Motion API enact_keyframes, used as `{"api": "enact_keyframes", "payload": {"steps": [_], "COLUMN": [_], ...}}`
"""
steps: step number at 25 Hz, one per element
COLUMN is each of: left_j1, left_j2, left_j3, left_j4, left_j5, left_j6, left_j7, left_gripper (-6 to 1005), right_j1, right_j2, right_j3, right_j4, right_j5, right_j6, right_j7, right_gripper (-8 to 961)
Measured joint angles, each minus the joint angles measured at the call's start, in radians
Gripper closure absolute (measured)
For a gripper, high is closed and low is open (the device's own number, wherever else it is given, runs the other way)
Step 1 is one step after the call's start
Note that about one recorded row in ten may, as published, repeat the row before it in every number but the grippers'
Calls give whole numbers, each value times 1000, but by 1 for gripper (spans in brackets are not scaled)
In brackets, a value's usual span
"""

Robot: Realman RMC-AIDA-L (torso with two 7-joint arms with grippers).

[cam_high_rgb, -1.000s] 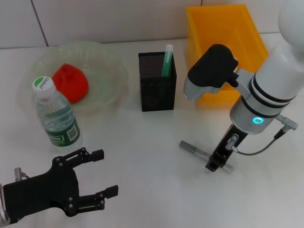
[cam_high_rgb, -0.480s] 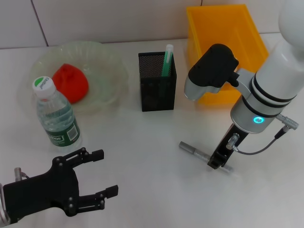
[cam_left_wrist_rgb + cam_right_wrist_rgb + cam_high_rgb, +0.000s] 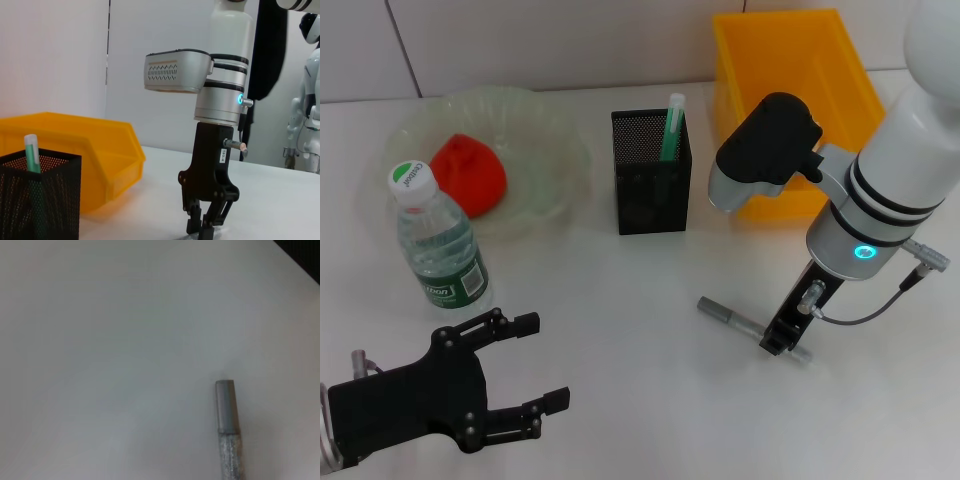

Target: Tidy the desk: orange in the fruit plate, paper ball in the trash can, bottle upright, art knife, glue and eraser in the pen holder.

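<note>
A grey art knife (image 3: 728,318) (image 3: 227,426) lies flat on the white table, right of centre. My right gripper (image 3: 776,345) (image 3: 202,230) points straight down onto it, its fingers drawn together around the knife's right half. My left gripper (image 3: 542,362) hovers open and empty at the front left. The bottle (image 3: 438,245) stands upright beside it. The orange (image 3: 470,175) rests in the fruit plate (image 3: 555,130). A green glue stick (image 3: 673,125) (image 3: 32,155) stands in the black mesh pen holder (image 3: 651,175) (image 3: 45,200). No paper ball or eraser shows.
The yellow bin (image 3: 790,90) (image 3: 90,150) stands at the back right, just behind my right arm. Bare table lies between the pen holder and the knife, and along the front centre.
My right gripper has crept slightly to the right over the art knife. The left arm and the other objects have not moved.
</note>
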Motion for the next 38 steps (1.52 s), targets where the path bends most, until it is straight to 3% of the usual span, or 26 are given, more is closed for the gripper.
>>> {"api": "enact_keyframes", "payload": {"steps": [24,29,34,38], "left_j1": [0,-1,-1,-2], "left_j2": [0,1,1,2], "left_j3": [-5,-7,-8,-8], "left_j4": [1,1,4,4], "left_j5": [0,0,0,0], "left_j6": [1,4,8,9], "left_j7": [0,0,0,0], "left_gripper": [129,129,129,129], "right_j1": [11,-6,-29,-41], "right_j2": [-1,-6,-9,-10], "right_j3": [20,216,298,302], "right_j4": [-4,-100,-257,-379], "right_j5": [9,88,59,-10], "right_j6": [-3,-95,-153,-174], "right_j7": [-11,-83,-99,-107], "right_gripper": [826,826,826,825]}}
